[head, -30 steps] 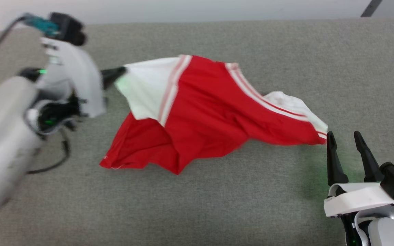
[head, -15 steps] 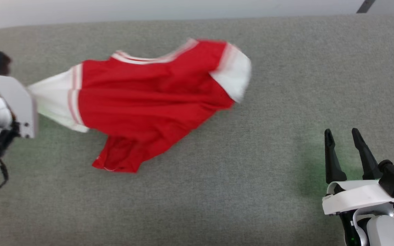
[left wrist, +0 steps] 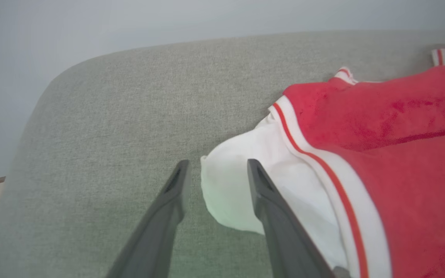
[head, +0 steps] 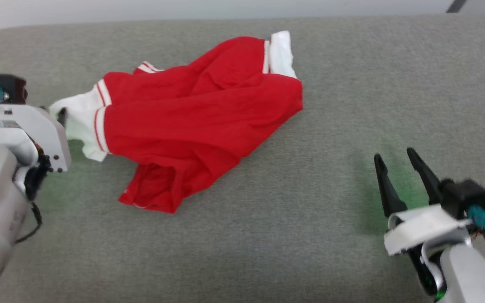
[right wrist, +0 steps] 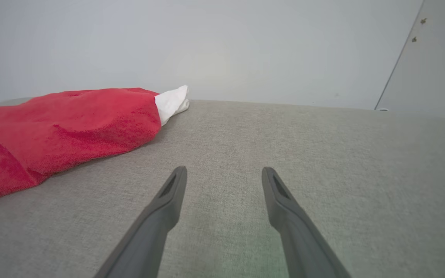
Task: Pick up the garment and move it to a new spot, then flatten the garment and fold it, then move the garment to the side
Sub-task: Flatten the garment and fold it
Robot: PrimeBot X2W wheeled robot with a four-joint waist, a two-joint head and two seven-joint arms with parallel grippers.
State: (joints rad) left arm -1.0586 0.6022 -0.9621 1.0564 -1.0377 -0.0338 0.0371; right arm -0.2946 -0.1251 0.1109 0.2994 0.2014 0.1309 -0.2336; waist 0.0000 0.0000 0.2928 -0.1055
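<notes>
Grey padded counter (head: 310,235), with the crumpled red shirt (head: 192,122) laid left of centre. Jaws of the left gripper (left wrist: 218,162) are seen part-open about the white sleeve (left wrist: 238,193), apparently unclamped so the cloth can settle. Jaws of the right gripper (head: 394,152) are held wide, well apart, ready for flattening.

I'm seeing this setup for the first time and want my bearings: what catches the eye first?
A crumpled red garment with white sleeves lies left of centre on the grey fabric surface, by far the brightest thing there. The left gripper sits at the end of one white sleeve with its jaws apart. The right gripper stands open over bare fabric at the lower right, apart from the cloth.
</notes>
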